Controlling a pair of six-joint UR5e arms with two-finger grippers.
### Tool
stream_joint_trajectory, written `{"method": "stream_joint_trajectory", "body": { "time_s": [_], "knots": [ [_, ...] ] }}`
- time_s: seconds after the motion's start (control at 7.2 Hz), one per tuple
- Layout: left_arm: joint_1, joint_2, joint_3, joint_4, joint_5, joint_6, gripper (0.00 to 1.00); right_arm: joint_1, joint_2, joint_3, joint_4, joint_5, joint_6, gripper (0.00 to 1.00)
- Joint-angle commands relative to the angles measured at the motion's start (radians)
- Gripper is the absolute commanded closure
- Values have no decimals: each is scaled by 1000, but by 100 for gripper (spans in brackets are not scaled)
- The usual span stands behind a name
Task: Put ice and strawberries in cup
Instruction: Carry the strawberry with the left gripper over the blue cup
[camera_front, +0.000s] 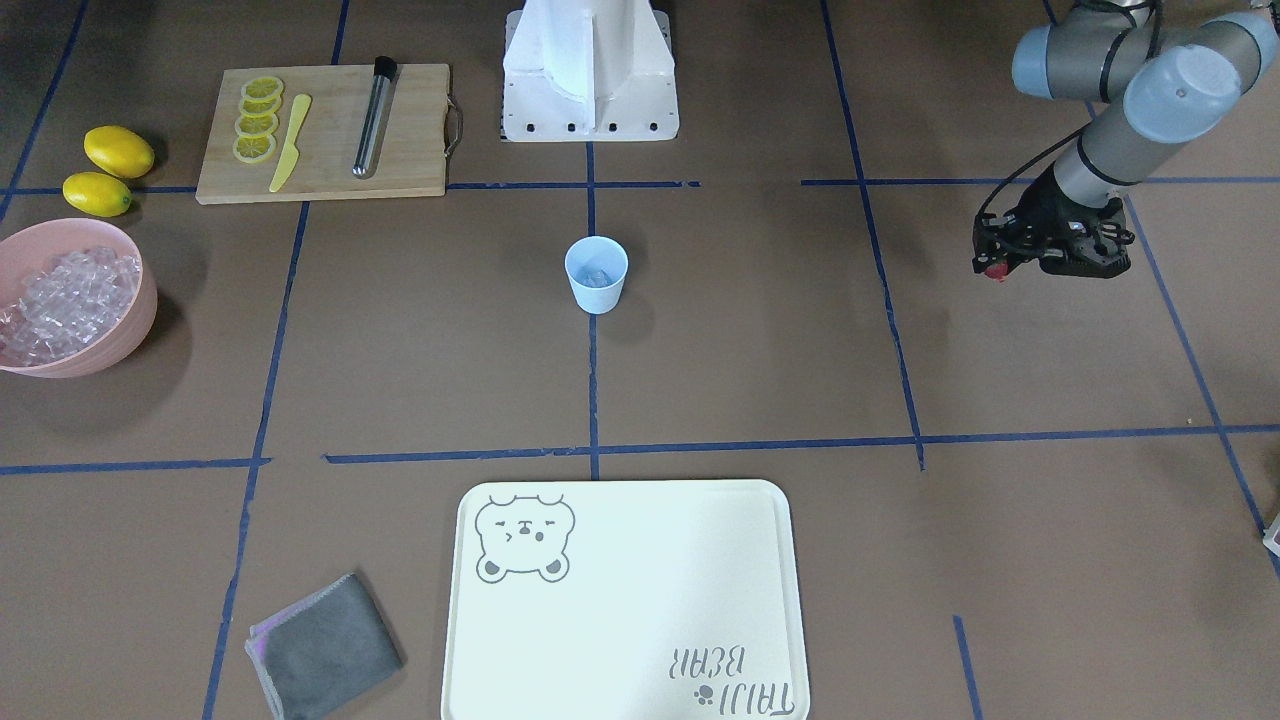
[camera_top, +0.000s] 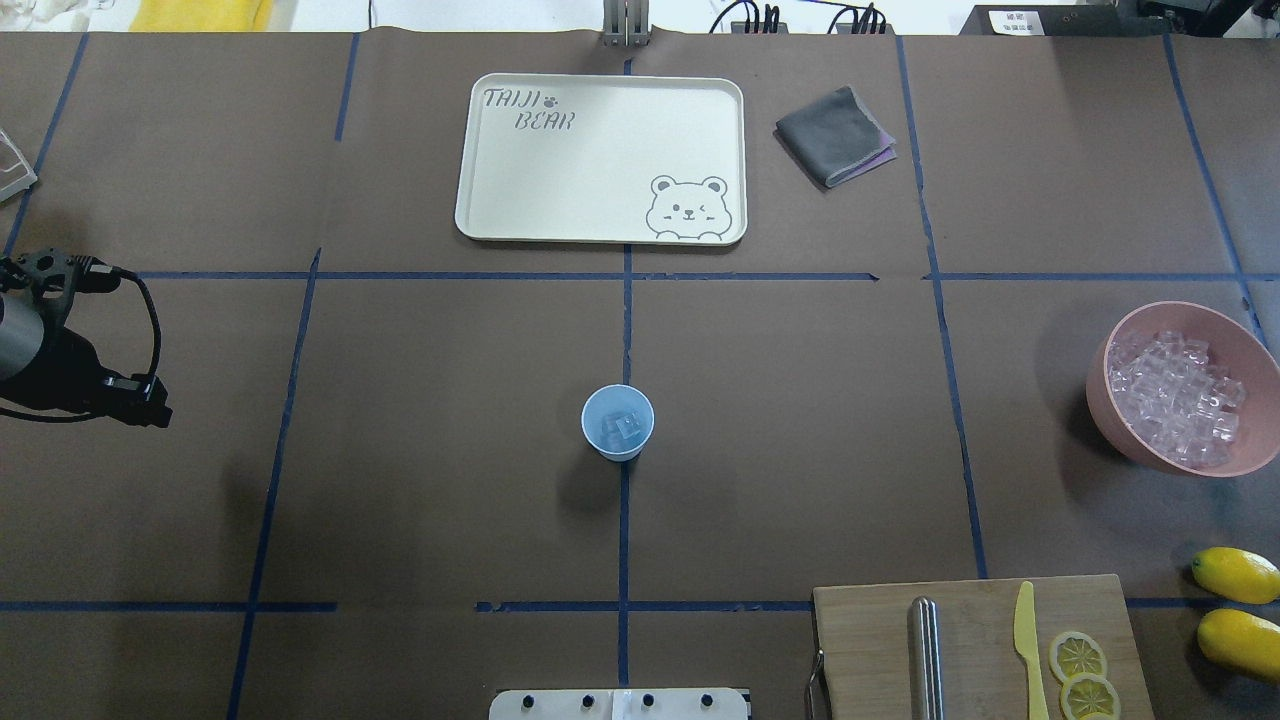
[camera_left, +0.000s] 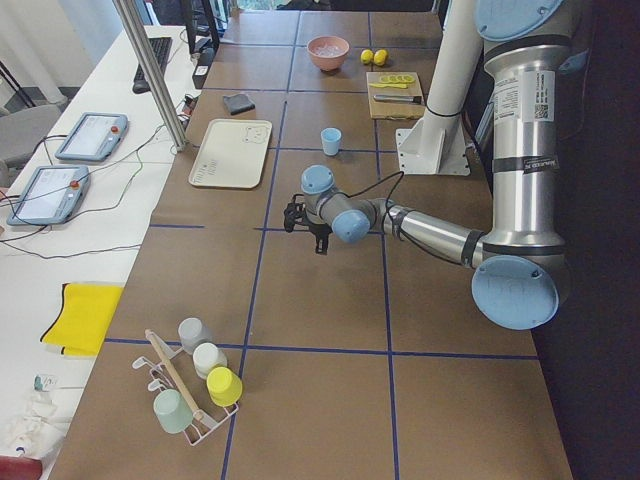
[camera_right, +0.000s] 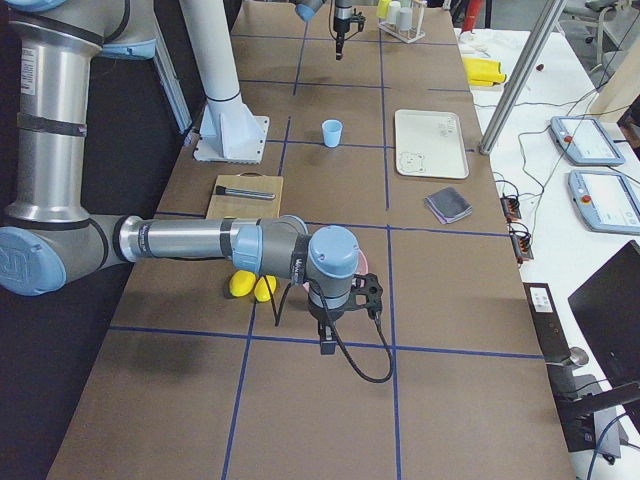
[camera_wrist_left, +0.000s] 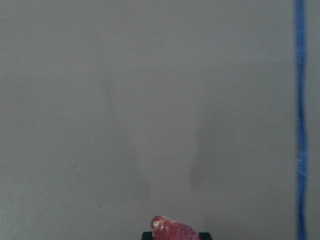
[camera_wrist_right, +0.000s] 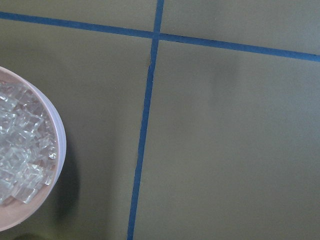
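**Berry in the grip, a long carry to a small cup**

Off at the left of the table, the left gripper (camera_front: 1003, 258) was clenched on the strawberry (camera_wrist_left: 174, 230). The red tip poked out just past the fingertips, above bare table and well apart from anything else. That looked to me like the weak spot. The hold seemed to be right out at the tips, so a quick swing toward the middle could let the berry slip or twist loose before it got there.

In the middle stood the cup (camera_front: 596, 295), upright on the blue tape line, with a few cubes of ice (camera_top: 624, 428) already in its bottom. It was small and looked light. I judged that a gripper coming down off-centre might nudge it over and spill the cubes. A berry let go from too high might also bounce off the rim or off the ice and roll away.

Over at the right, the pink bowl (camera_top: 1110, 425) held a big heap of ice (camera_top: 1175, 400), with nothing else in it that I could see. The right gripper (camera_right: 327, 340) hung just beside that bowl. Its jaws were parted wide, and it carried no cube.
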Motion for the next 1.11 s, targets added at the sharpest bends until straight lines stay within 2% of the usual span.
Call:
{"method": "stream_joint_trajectory", "body": {
  "time_s": [0.0, 0.14, 0.28, 0.42, 0.56, 0.97],
  "knots": [
    [-3, -58, -258, 369, 1, 6, 100, 0, 1, 2, 0, 0, 2, 0],
    [-2, -133, -318, 492, 5, 4, 100, 0, 3, 2, 0, 0, 3, 0],
    [18, -252, -306, 566, 11, -6, 100, 0, 1, 2, 0, 0, 5, 0],
    [80, -343, -285, 584, 45, -44, 99, 0, 1, 3, 0, -2, 6, 0],
    [165, -434, -241, 586, 154, -139, 99, -2, 3, 3, 0, -2, 5, 0],
    [274, -708, -14, 575, 176, -333, 97, 0, 4, 3, 0, -3, 6, 0]
  ]
}}
